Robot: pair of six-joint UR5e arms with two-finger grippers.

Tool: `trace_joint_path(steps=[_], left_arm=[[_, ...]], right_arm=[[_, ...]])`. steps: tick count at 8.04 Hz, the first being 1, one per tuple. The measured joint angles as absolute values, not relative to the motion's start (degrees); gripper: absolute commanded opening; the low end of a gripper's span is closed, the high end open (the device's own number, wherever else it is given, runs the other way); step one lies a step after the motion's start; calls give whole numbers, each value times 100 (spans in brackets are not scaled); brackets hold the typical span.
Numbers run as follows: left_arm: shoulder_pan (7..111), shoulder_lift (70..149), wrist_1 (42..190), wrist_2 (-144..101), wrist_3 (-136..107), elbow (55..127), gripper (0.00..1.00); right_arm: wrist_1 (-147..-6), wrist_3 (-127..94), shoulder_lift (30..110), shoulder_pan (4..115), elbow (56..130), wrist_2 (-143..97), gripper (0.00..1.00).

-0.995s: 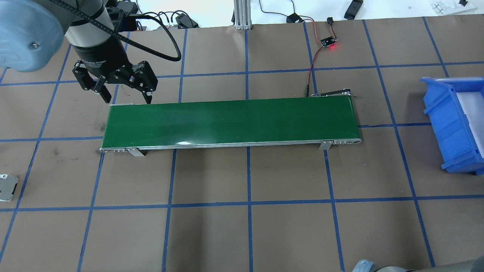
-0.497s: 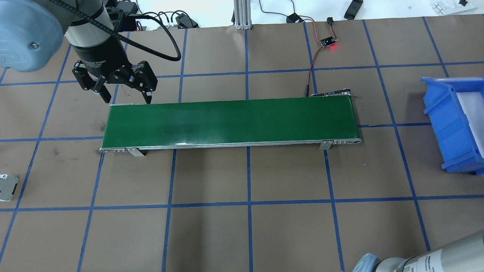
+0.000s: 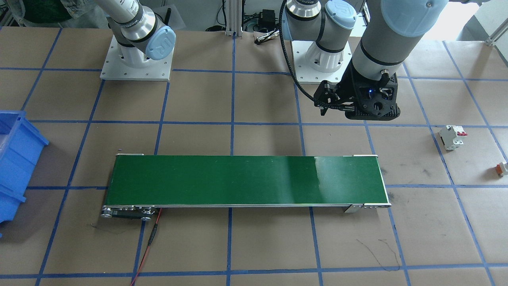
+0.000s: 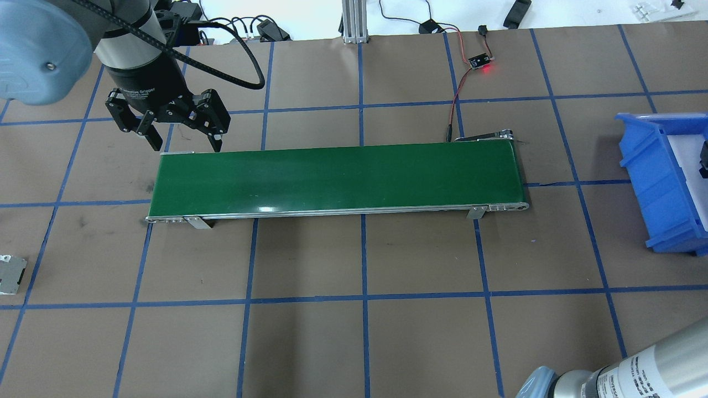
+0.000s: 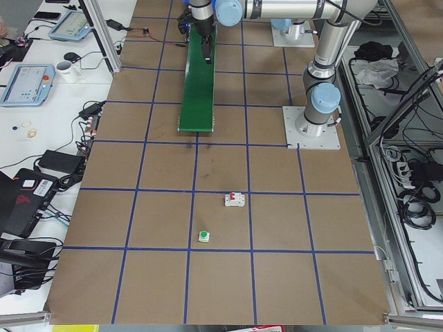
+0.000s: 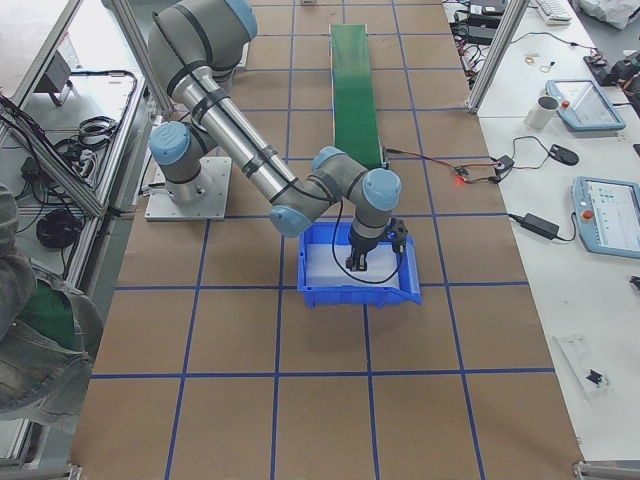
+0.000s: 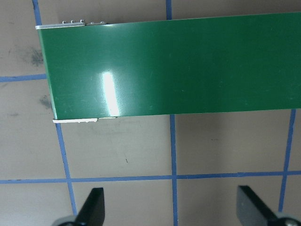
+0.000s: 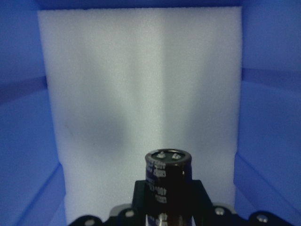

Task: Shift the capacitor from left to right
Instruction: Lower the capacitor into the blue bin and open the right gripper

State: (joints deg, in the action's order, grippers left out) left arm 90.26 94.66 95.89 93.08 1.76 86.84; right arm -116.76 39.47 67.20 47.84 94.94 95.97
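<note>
Farthest out on my left side, a small white-and-orange block (image 3: 503, 169) and a white switch box with red levers (image 3: 452, 137) sit on the brown paper, well apart from everything else. Next comes my left gripper (image 4: 187, 145), hanging above the table near the left end of the green belt (image 4: 337, 177). Its fingers (image 7: 94, 207) are spread wide with nothing between them, and in the wrist view they sit over bare paper just off the belt's corner. The belt stretches across the middle of the table with nothing lying on it. Behind it, near its right end, lies a small circuit board (image 4: 480, 61) with a red light glowing and thin wires running toward the belt. Farther right stands the blue bin (image 4: 644, 166), lined with a white foam pad (image 8: 141, 84). My right gripper (image 6: 372, 262) reaches down over that bin and is clamped on the capacitor (image 8: 167, 176), which sticks out from between the fingers with its dark, two-pinned end face turned toward the wrist camera. I cannot tell whether the capacitor touches the pad.
</note>
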Motion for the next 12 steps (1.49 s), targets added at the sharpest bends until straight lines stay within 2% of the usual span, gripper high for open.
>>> trace_joint_path(steps=[1, 2, 4, 6, 8, 12], left_arm=[[9026, 9466, 9589, 9308, 176, 8684, 100], [9026, 9466, 9589, 9307, 176, 8684, 100], [9026, 9466, 9589, 9308, 176, 8683, 100], [9026, 9466, 9589, 9312, 176, 8684, 100], [9026, 9466, 9589, 9316, 176, 8683, 100], [9018, 9466, 9589, 9318, 176, 8684, 100]], right_arm=[[-11802, 3957, 6663, 4777, 9564, 9581, 0], [-11941, 3958, 6635, 4776, 9629, 9560, 14], [-12119, 3989, 6615, 4773, 9677, 9256, 52], [-12217, 4043, 6616, 4773, 9683, 9059, 80], [-12288, 4053, 6618, 4772, 9682, 8795, 90], [-12276, 4045, 6831, 4766, 9588, 8631, 94]])
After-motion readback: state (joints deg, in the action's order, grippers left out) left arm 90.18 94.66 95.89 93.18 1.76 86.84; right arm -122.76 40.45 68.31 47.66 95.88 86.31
